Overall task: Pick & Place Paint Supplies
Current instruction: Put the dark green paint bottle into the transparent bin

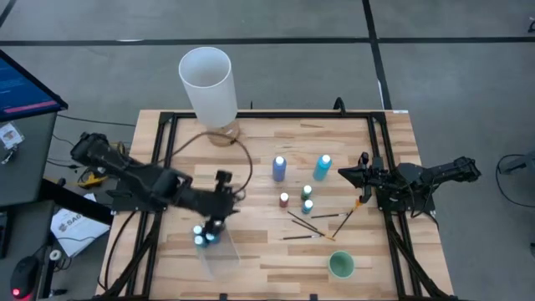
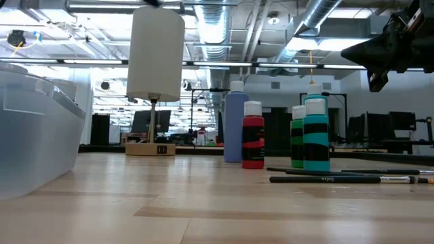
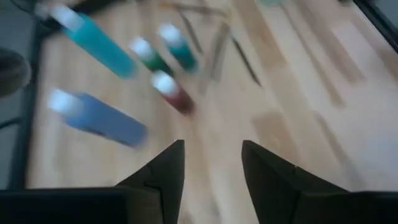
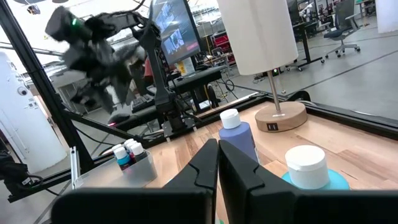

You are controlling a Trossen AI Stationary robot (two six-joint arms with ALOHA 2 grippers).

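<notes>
Left pincer [image 1: 219, 219] hovers released, empty, above the clear plastic bin [image 1: 219, 253] holding small white-capped bottles [image 1: 206, 236]; right pincer [image 1: 361, 174] clenched, empty.

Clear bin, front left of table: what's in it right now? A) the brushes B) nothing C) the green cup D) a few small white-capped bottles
D: the high view shows small white-capped bottles inside the clear bin, under the left tool; the brushes and green cup sit on the table outside it.
</notes>
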